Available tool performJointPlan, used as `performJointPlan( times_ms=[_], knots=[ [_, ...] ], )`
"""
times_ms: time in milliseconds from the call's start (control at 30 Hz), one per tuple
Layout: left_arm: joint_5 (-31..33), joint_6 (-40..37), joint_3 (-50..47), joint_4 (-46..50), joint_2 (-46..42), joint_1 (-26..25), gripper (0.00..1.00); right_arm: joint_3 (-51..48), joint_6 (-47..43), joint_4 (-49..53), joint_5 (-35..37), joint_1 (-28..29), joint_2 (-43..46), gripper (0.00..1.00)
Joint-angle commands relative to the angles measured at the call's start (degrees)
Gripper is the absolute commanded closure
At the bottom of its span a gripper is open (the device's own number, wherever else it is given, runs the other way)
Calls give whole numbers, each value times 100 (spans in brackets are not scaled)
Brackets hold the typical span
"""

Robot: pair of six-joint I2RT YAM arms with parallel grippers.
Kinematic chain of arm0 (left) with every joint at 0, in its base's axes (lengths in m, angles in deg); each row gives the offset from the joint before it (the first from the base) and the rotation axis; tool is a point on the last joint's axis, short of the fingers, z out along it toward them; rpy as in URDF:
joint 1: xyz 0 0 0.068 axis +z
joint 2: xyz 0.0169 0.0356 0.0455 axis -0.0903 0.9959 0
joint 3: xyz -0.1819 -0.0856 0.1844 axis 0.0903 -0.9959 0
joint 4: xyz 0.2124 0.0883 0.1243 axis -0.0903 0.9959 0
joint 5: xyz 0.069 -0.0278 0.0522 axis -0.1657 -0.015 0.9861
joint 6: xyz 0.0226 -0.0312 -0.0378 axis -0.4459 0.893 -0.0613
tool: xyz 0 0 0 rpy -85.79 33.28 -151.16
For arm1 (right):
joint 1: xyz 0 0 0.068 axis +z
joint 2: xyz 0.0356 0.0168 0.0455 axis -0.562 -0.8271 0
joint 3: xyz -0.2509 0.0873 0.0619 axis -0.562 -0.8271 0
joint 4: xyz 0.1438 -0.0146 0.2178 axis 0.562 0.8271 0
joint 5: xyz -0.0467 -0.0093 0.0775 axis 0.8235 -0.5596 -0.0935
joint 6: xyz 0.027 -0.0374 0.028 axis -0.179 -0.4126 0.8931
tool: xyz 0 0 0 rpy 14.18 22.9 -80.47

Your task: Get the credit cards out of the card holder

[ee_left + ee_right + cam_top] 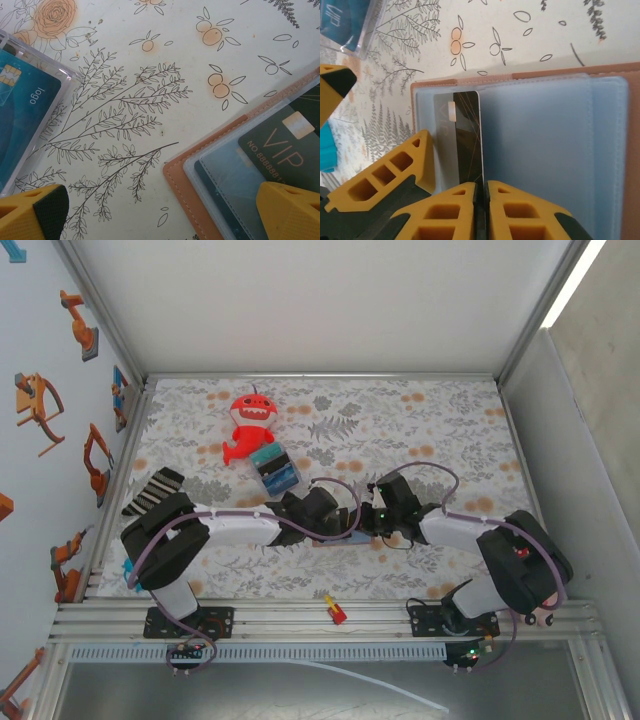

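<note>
The tan card holder (555,71) lies open on the flowered cloth, its pale blue-grey sleeves (540,140) facing up. A dark VIP credit card (466,135) sticks partway out of a sleeve. My right gripper (481,200) is shut on that card's near edge. In the left wrist view the holder's stitched corner (182,187) and the same VIP card (282,145) lie at lower right. My left gripper (165,212) hangs open over that corner, one yellow fingertip (35,210) over the cloth and the other over the sleeves. From above, both grippers (320,515) (378,518) meet mid-table and cover the holder.
A clear case holding a teal card (25,110) lies just left of the left gripper. Behind it is a red plush toy (250,430). A striped sock (152,490) lies at far left, and a small red-and-yellow piece (335,612) on the front rail.
</note>
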Motion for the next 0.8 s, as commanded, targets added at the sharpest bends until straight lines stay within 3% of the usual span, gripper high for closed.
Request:
performJointPlan(
  times_ms=[0, 467, 767],
  knots=[
    [31, -102, 58, 301, 170, -32, 3, -178, 270, -762, -332, -22, -88, 84],
    [-2, 41, 46, 291, 288, -59, 3, -423, 431, -1758, -595, -26, -247, 84],
    [63, 39, 15, 326, 222, -65, 3, -445, 304, -1504, -416, -38, -171, 95]
  ],
)
